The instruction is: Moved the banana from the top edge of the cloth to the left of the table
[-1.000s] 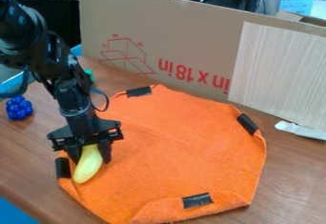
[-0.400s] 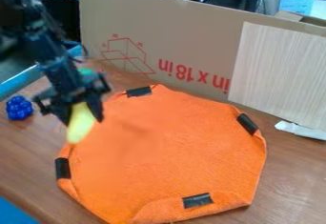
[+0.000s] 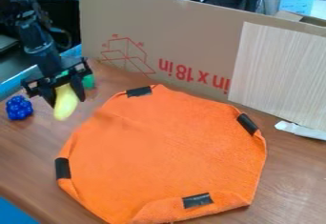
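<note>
The yellow banana (image 3: pixel 66 105) is clamped in the gripper (image 3: pixel 62 90) and held over the left part of the table (image 3: pixel 32 151), its lower end pointing down. The orange cloth (image 3: pixel 168 147) is held at its edges by black tape (image 3: pixel 197 200), and a blue object (image 3: pixel 19 108) is seen near the gripper.

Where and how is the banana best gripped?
The banana is long and slim, so a pinch across its width from above seems best, one finger on each long side, much as the gripper holds it near its upper end.
</note>
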Available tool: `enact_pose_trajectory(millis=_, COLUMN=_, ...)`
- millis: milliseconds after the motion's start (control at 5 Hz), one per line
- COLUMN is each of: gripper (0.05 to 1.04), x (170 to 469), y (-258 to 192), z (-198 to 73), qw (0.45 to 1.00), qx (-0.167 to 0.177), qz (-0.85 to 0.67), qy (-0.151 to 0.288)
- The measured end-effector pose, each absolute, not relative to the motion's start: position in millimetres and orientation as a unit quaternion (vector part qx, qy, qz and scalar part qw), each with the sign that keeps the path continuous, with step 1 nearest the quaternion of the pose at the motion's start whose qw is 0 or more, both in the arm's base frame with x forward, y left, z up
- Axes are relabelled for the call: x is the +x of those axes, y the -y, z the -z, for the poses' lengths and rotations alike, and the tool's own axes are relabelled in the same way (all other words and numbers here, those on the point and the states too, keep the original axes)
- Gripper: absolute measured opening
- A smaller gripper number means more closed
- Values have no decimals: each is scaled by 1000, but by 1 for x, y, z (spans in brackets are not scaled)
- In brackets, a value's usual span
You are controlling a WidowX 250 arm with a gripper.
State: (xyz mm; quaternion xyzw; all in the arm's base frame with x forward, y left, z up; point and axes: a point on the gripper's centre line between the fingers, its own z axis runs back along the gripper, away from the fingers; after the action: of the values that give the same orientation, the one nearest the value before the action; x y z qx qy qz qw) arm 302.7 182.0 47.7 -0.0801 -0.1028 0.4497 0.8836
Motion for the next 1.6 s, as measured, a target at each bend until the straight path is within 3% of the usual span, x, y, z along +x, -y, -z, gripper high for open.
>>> enact_pose_trajectory(millis=400, gripper=574, x=320, y=-232, z=-42, qw=858, qx=-51, qz=-496, qy=125)
enact_pose_trajectory(millis=600, gripper=574, x=322, y=-240, z=-25, qw=854, qx=-50, qz=-505, qy=117)
enact_pose_trajectory(millis=800, gripper=574, x=329, y=-242, z=-16, qw=851, qx=-58, qz=-503, qy=141)
enact_pose_trajectory(millis=1000, gripper=647, x=325, y=-242, z=-2, qw=852, qx=-57, qz=-506, qy=124)
enact_pose_trajectory(millis=1200, gripper=933, x=324, y=-242, z=-1, qw=856, qx=-59, qz=-500, qy=115)
enact_pose_trajectory(millis=1400, gripper=1003, x=323, y=-242, z=-1, qw=859, qx=-59, qz=-495, qy=113)
enact_pose_trajectory(millis=1600, gripper=1000, x=323, y=-240, z=-14, qw=863, qx=-57, qz=-486, qy=127)
